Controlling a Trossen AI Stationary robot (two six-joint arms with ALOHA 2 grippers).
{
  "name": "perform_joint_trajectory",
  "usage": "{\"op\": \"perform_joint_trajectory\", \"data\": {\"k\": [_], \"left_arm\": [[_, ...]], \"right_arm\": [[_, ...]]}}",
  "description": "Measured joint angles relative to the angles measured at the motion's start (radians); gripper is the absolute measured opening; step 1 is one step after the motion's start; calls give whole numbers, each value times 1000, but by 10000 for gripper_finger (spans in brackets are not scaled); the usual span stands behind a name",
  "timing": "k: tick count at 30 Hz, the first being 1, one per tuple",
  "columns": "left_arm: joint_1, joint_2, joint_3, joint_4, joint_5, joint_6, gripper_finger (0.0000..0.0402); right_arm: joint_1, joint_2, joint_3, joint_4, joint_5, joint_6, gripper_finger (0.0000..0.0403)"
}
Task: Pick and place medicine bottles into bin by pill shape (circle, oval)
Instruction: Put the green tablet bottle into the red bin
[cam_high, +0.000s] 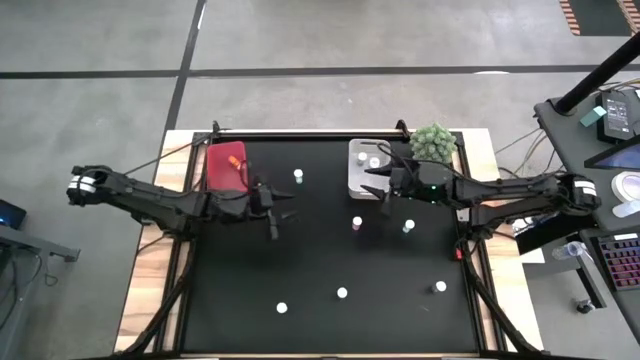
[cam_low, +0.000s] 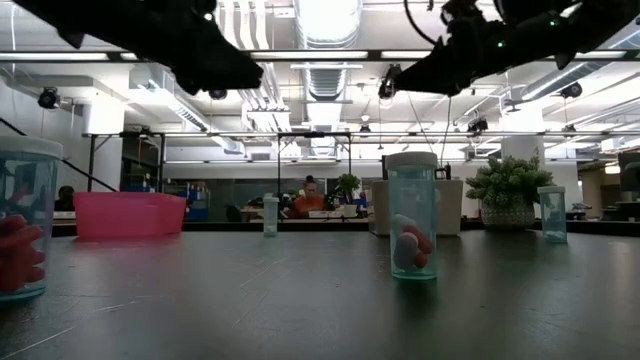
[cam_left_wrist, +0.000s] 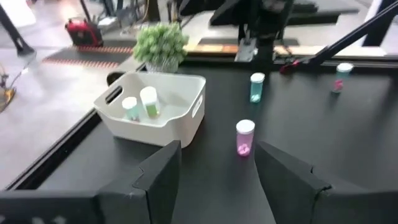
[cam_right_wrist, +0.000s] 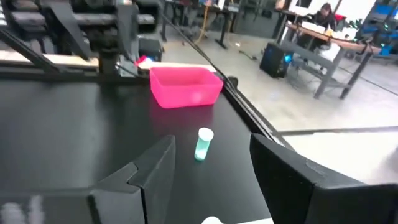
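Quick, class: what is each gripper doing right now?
Left gripper: open, holding nothing.
Right gripper: open, holding nothing.

Two white-capped bottles (cam_left_wrist: 140, 104) stand upright inside the white bin (cam_left_wrist: 186, 93). A pink bottle (cam_left_wrist: 244, 137) and a teal bottle (cam_left_wrist: 256, 87) stand on the black bench (cam_high: 320, 250) nearby (both upright). Others dot the bench: one (cam_high: 298, 176) between the bins, three (cam_high: 341, 293) along the near edge.
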Motion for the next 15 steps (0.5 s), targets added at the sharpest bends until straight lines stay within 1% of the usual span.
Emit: {"op": "perform_joint_trajectory", "data": {"k": [4, 7, 12, 15], "left_arm": [[38, 63, 84, -82, 42, -3, 189], [62, 103, 159, -167, 81, -8, 190], [103, 164, 294, -397, 102, -27, 189], [136, 206, 371, -531, 105, -51, 189]], "right_arm": [[-34, -66, -24, -4, -27, -3, 201], [-44, -120, -27, -49, -29, -9, 201], [-45, -195, -33, -108, -102, -8, 201], [-45, -218, -38, -107, -109, 7, 201]]}}
